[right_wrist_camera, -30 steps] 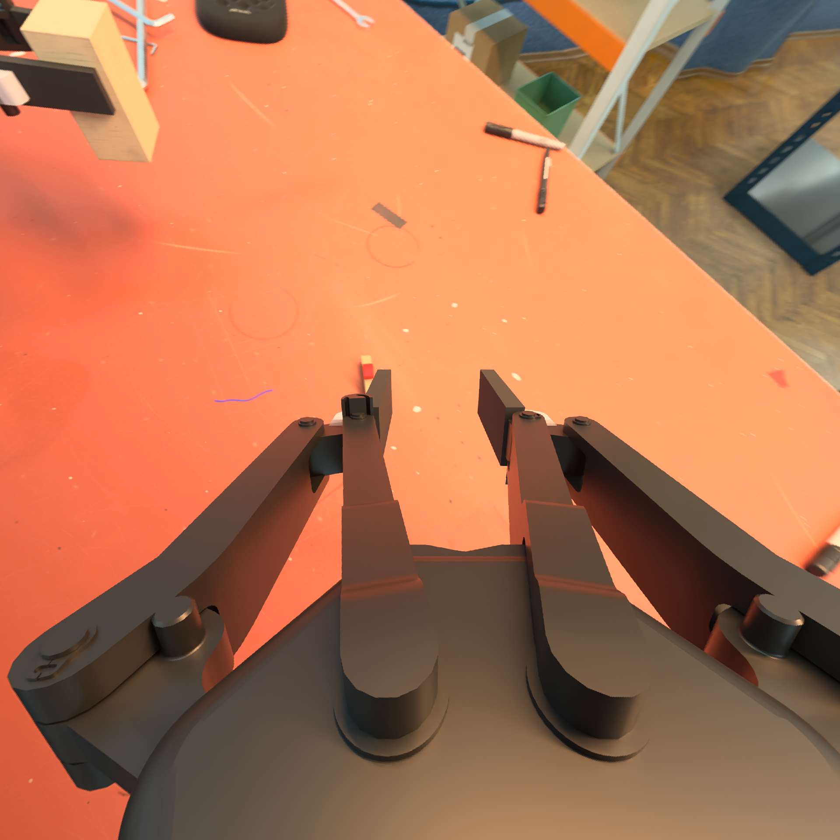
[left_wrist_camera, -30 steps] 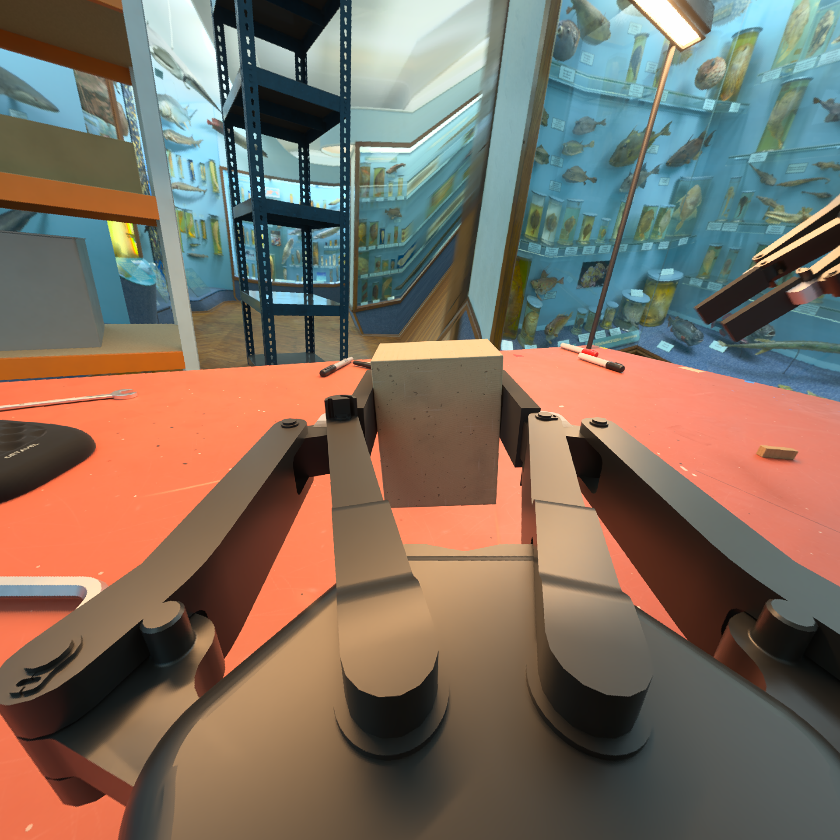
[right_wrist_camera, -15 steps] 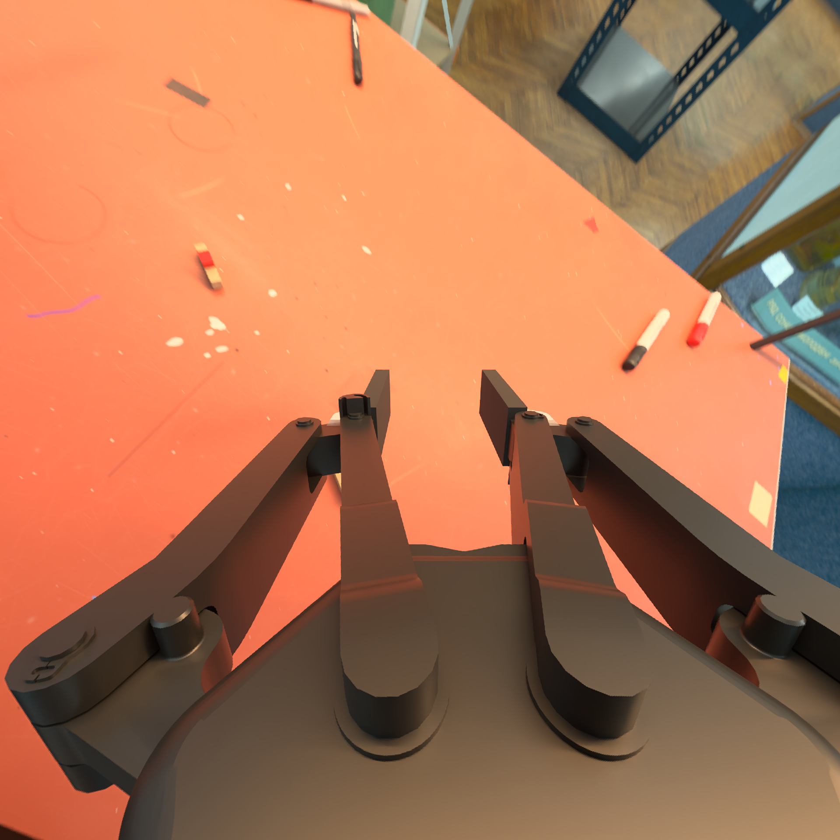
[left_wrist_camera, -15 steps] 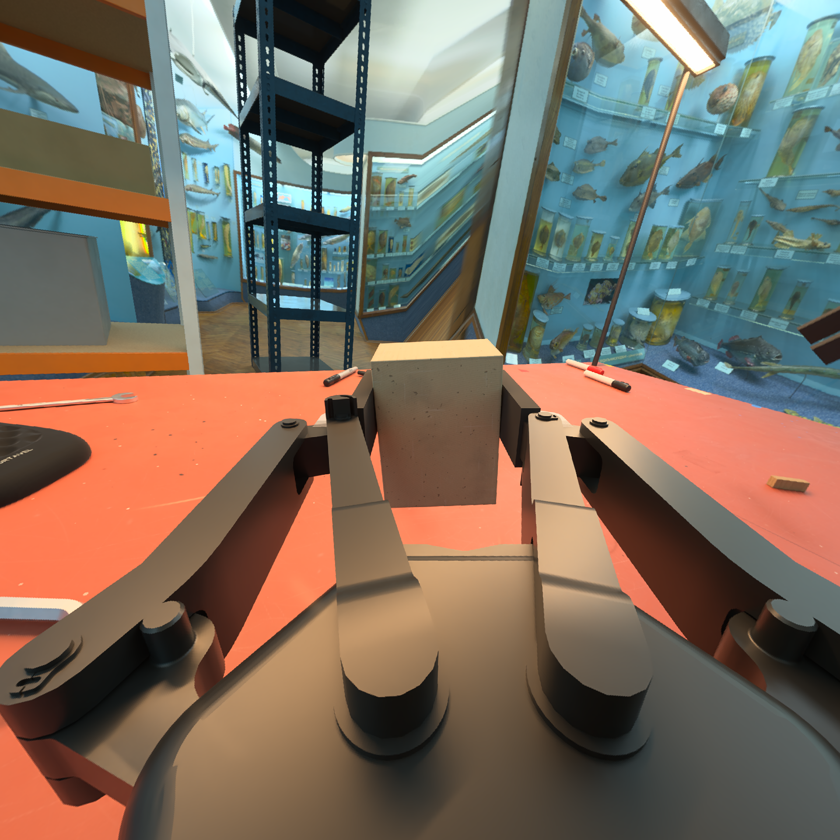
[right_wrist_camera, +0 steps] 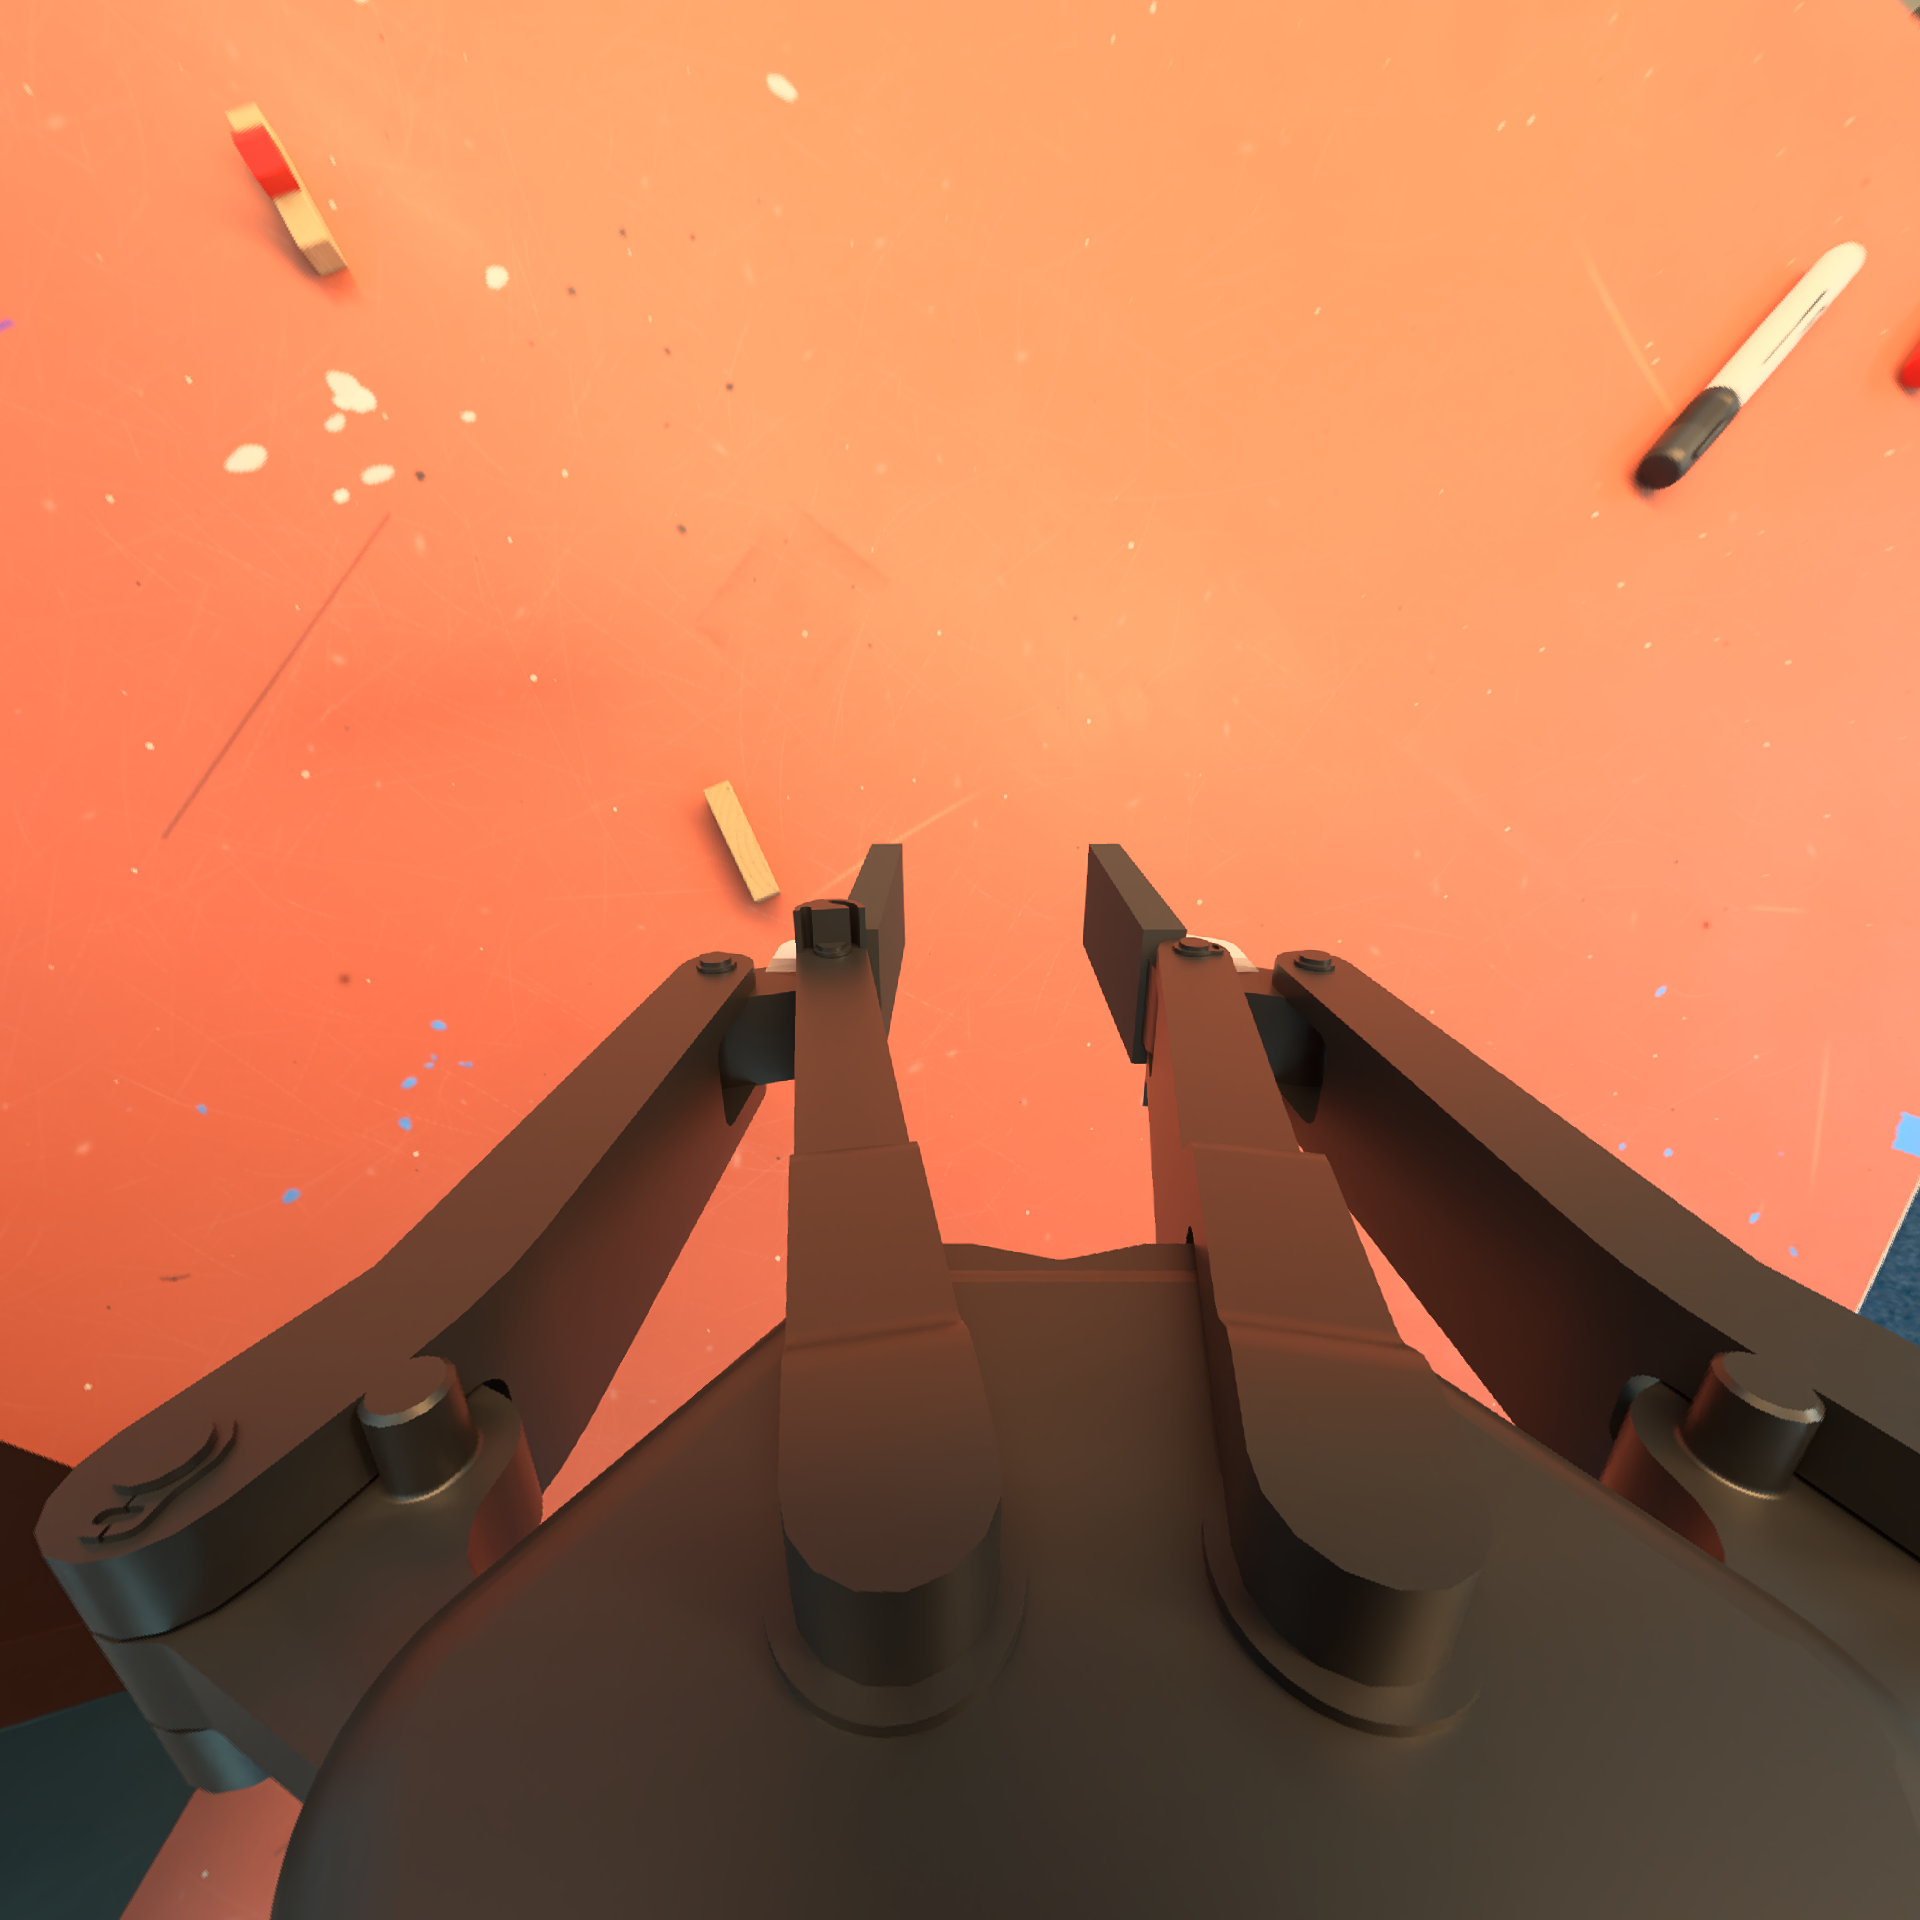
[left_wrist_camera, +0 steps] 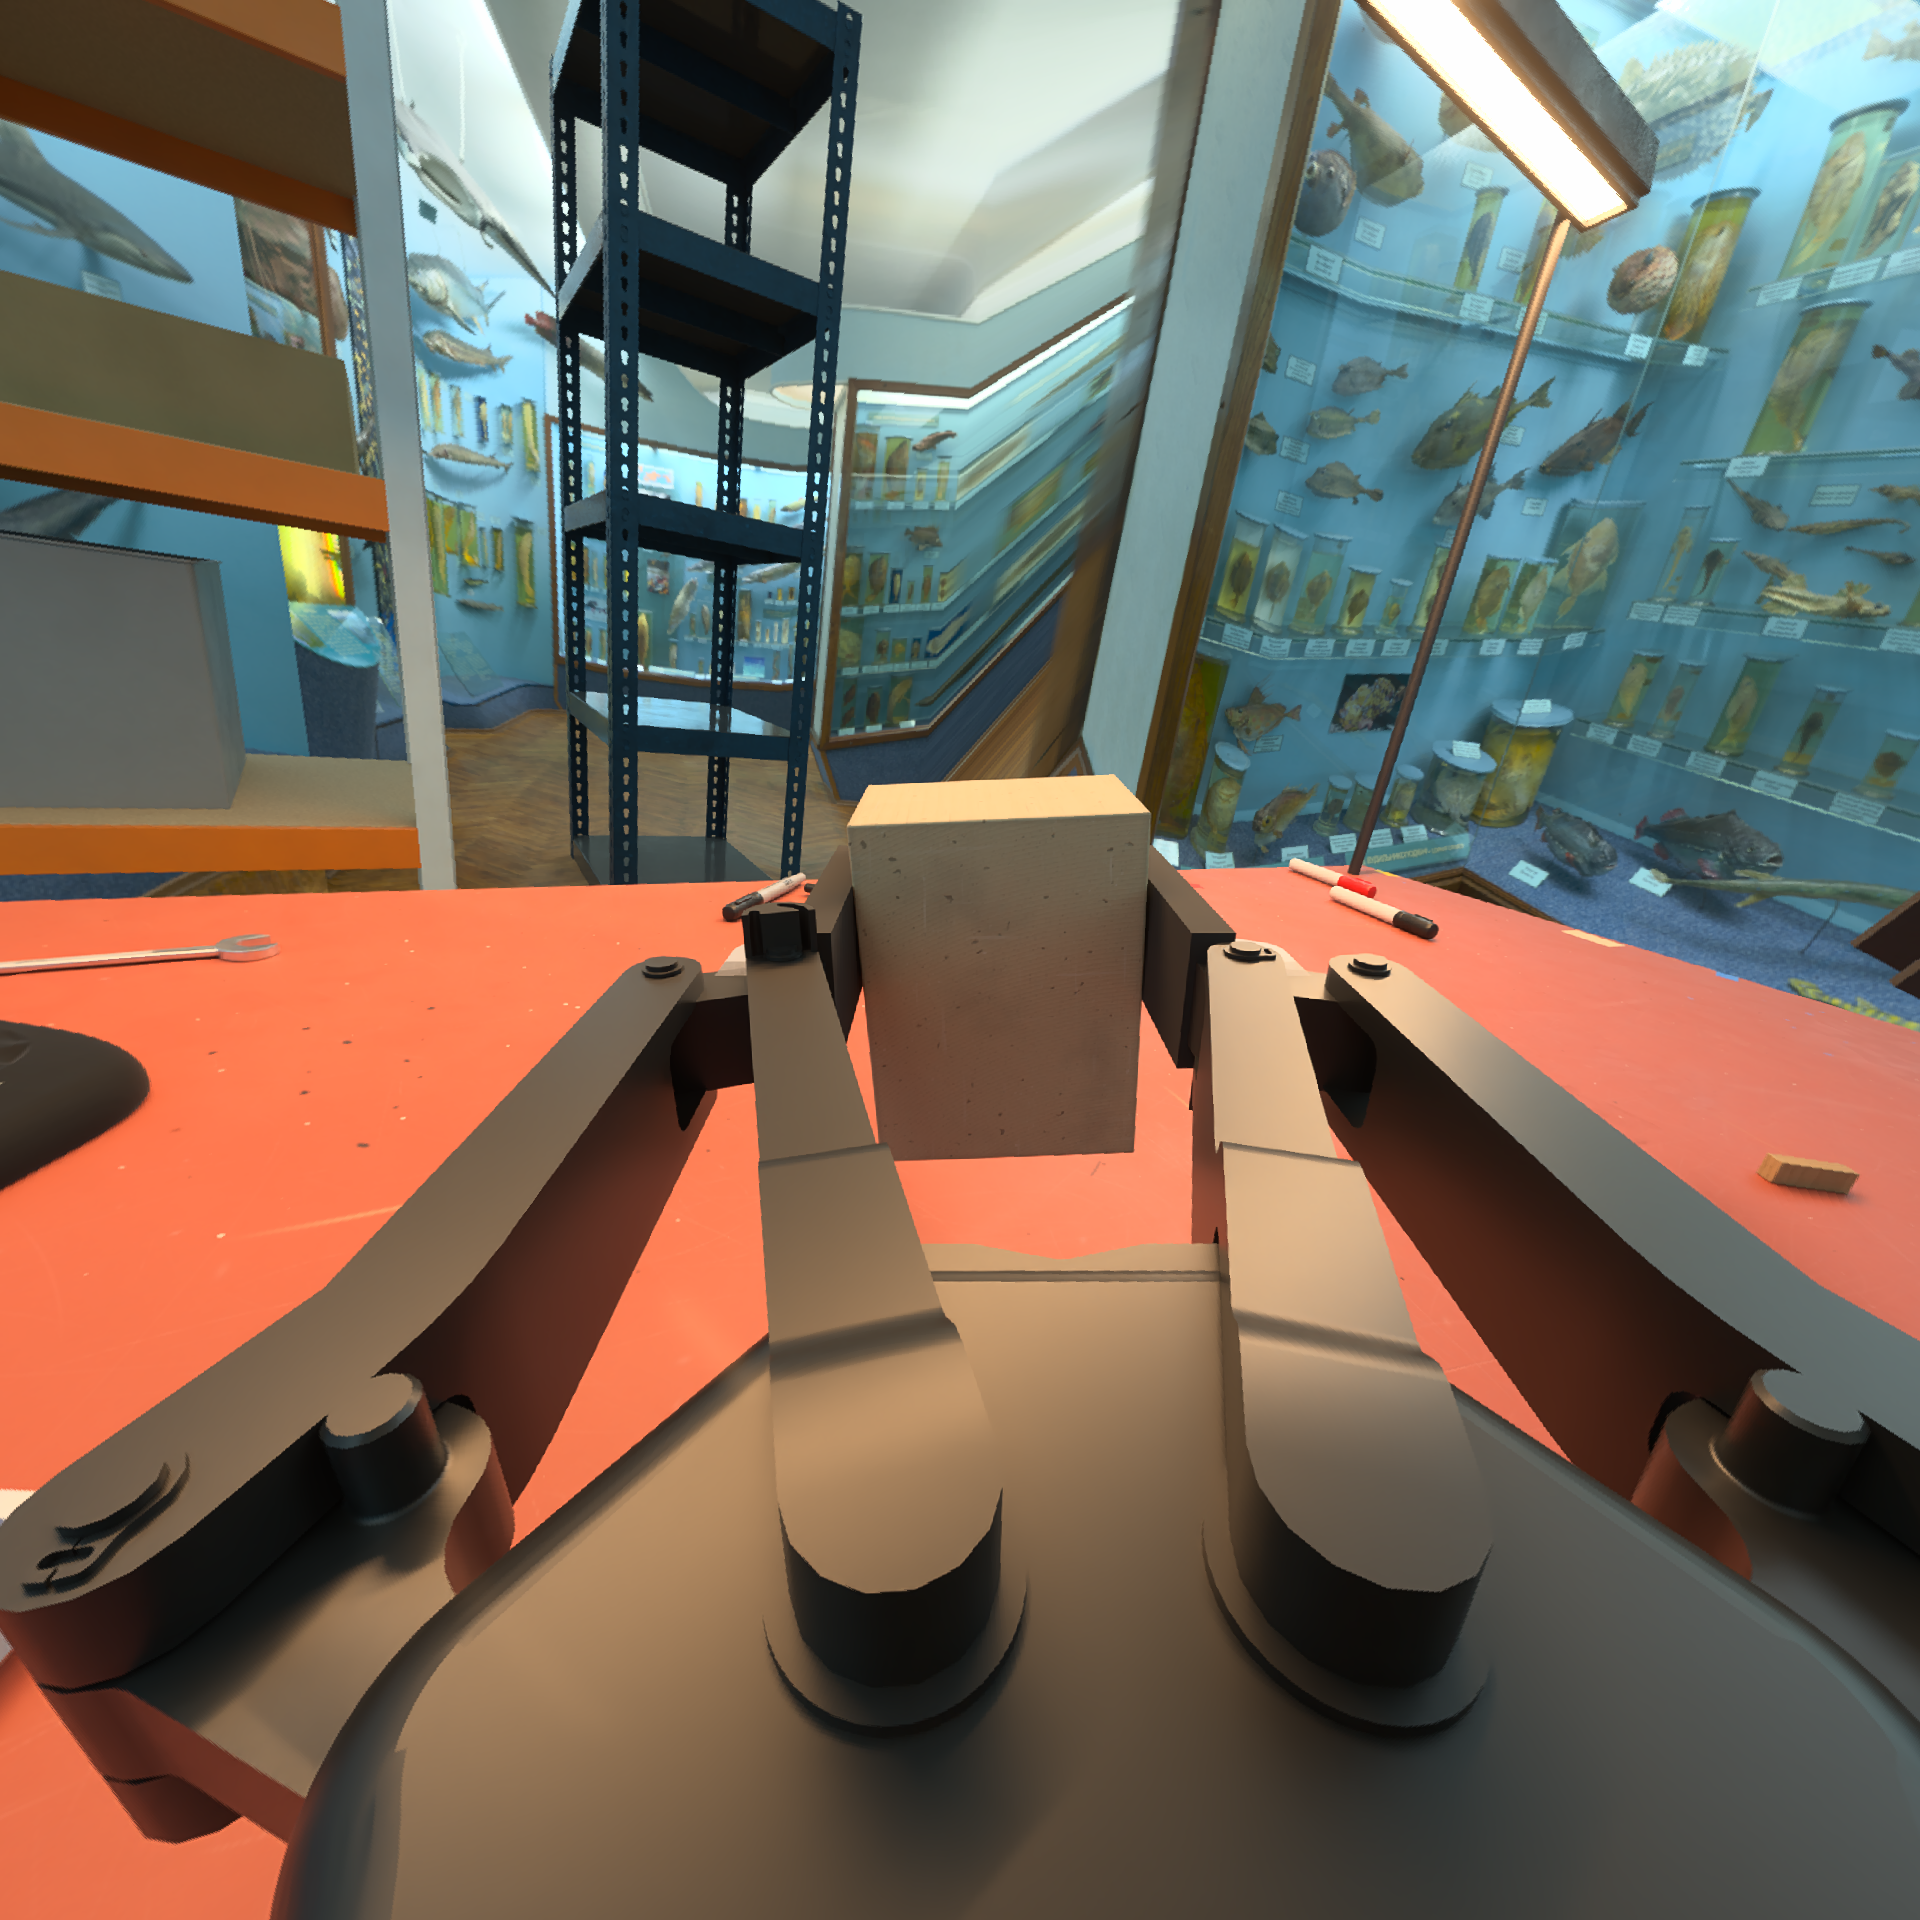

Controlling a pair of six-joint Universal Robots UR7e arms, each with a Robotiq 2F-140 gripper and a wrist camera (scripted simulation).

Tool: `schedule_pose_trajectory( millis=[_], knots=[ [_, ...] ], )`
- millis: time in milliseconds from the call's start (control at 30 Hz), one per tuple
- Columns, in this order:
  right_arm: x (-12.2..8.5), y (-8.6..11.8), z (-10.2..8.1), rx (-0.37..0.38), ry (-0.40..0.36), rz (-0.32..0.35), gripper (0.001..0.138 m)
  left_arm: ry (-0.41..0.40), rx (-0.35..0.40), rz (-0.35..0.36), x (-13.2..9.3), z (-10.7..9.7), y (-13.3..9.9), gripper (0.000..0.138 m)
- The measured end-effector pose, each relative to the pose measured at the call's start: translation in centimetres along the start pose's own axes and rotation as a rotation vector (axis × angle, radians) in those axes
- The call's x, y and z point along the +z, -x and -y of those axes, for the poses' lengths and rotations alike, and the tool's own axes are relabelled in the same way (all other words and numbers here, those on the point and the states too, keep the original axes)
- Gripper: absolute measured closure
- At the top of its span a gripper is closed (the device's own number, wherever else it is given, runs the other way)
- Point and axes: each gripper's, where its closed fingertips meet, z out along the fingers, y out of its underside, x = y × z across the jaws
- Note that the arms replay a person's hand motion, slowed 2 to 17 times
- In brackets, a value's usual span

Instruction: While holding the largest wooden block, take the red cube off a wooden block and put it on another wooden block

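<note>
My left gripper (left_wrist_camera: 1000,935) is shut on the largest wooden block (left_wrist_camera: 997,966) and holds it upright above the orange table (left_wrist_camera: 416,1060). A small flat wooden block (left_wrist_camera: 1806,1172) lies on the table to its right. In the right wrist view my right gripper (right_wrist_camera: 992,878) is open and empty above the table (right_wrist_camera: 1143,520). A thin flat wooden block (right_wrist_camera: 740,840) lies just left of its left fingertip. The red cube (right_wrist_camera: 262,158) sits on another thin wooden block (right_wrist_camera: 307,229) at the far upper left.
Two markers (left_wrist_camera: 1361,899) and a lamp pole stand at the table's far right corner, another marker (left_wrist_camera: 764,896) at the far edge. A wrench (left_wrist_camera: 135,954) and a black pad (left_wrist_camera: 52,1101) lie left. A black-capped marker (right_wrist_camera: 1756,364) lies upper right; the table edge (right_wrist_camera: 1886,1236) is at right.
My right gripper has swung and come lower over the table, so the bare thin block now sits beside its left finger and the cube's block has shifted up-left. The left gripper drifted slightly, still gripping.
</note>
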Motion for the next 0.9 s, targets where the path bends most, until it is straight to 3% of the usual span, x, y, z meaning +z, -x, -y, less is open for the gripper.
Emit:
schedule_pose_trajectory(
  millis=[433, 700, 900],
  knots=[
    [3.6, -0.9, -2.2, 0.005, 0.136, 0.055, 0.098, 0.023, 0.028, -0.007, 2.0, 0.1, -1.5, 0.075],
    [4.7, -1.4, -3.6, 0.001, 0.246, 0.055, 0.106, 0.061, 0.046, -0.014, 3.1, -0.4, -2.4, 0.075],
    [5.4, -0.7, -4.3, -0.023, 0.298, 0.092, 0.113, 0.090, 0.068, -0.010, 3.8, -0.9, -2.7, 0.075]
  ],
)
